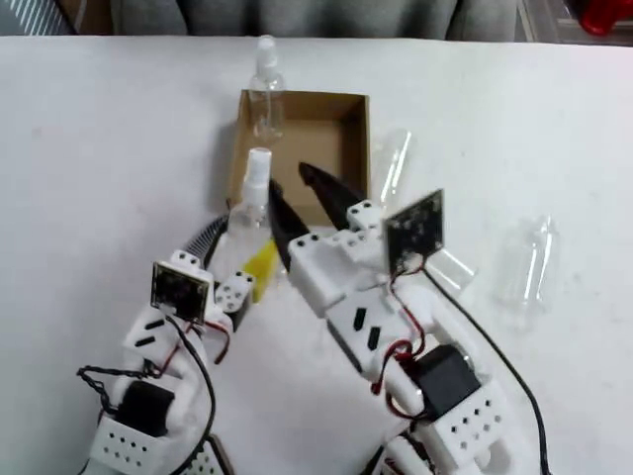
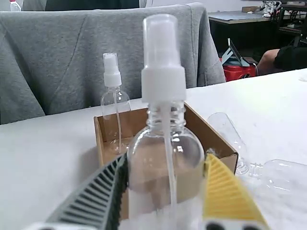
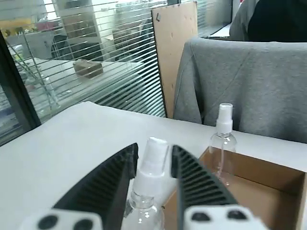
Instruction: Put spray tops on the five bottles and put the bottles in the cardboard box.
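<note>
While your left gripper [image 2: 165, 165] is clamping the capped bottle [image 2: 160, 143] upright at the cardboard box's [image 1: 321, 139] 8 o'clock corner, your right gripper [image 3: 153, 149] is standing released, its jaws clear of the spray top [image 3: 154, 160]. A second capped bottle [image 1: 265, 99] is standing inside the box's 11 o'clock corner.

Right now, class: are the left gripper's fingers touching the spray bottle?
Touching. The left wrist view shows both fingers pressed against the spray bottle's clear sides.
</note>
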Robot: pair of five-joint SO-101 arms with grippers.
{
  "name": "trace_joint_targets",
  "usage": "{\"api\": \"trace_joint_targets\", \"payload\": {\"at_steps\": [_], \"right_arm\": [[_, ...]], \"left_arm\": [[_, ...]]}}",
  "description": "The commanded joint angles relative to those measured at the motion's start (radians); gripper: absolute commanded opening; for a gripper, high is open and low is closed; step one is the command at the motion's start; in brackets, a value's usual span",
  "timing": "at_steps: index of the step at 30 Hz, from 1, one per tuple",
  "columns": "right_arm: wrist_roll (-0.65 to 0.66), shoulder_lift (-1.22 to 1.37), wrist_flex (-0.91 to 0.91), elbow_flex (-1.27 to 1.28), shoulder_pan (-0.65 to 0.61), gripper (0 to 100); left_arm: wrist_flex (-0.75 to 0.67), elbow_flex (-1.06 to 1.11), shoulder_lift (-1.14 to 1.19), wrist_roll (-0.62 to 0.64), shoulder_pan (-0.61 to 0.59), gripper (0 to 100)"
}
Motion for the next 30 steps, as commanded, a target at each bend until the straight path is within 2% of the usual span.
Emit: {"api": "trace_joint_targets", "payload": {"at_steps": [1,3,6,9,13,19,30], "right_arm": [[-0.005,0.016,-0.071,-0.048,0.062,4.7],[-0.023,0.065,-0.163,-0.029,0.082,3.3],[-0.127,0.153,-0.367,0.002,0.088,1.9],[-0.137,0.236,-0.57,0.014,0.088,1.5],[-0.135,0.361,-0.68,0.005,0.079,1.5],[-0.135,0.476,-0.584,-0.018,0.058,1.5],[-0.133,0.318,-0.331,-0.02,0.019,1.5]], "left_arm": [[0.0,0.0,-0.008,-0.014,0.007,2],[0.0,0.0,-0.008,-0.014,0.008,2],[0.0,0.0,-0.008,-0.014,0.01,2],[0.0,0.0,-0.008,-0.014,0.007,2],[0.0,0.0,-0.008,-0.014,0.008,2],[0.002,0.0,-0.008,-0.014,0.005,2],[0.002,0.0,-0.008,-0.014,0.005,2]]}}
